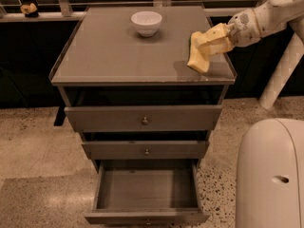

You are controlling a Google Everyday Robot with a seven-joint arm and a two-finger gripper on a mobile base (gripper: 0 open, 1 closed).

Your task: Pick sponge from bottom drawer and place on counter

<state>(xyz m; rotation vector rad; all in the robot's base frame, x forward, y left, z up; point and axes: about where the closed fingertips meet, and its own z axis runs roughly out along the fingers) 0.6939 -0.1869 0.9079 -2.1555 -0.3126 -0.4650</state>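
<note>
My gripper reaches in from the right, above the right side of the counter. It is shut on the sponge, a pale yellow pad that hangs down from the yellowish pads, its lower corner at or just above the counter top near the front right edge. The bottom drawer is pulled open and shows nothing inside. The two upper drawers are partly out.
A white bowl stands at the back middle of the counter. My white base fills the lower right, next to the open drawer. A white post stands right of the cabinet. A railing runs behind.
</note>
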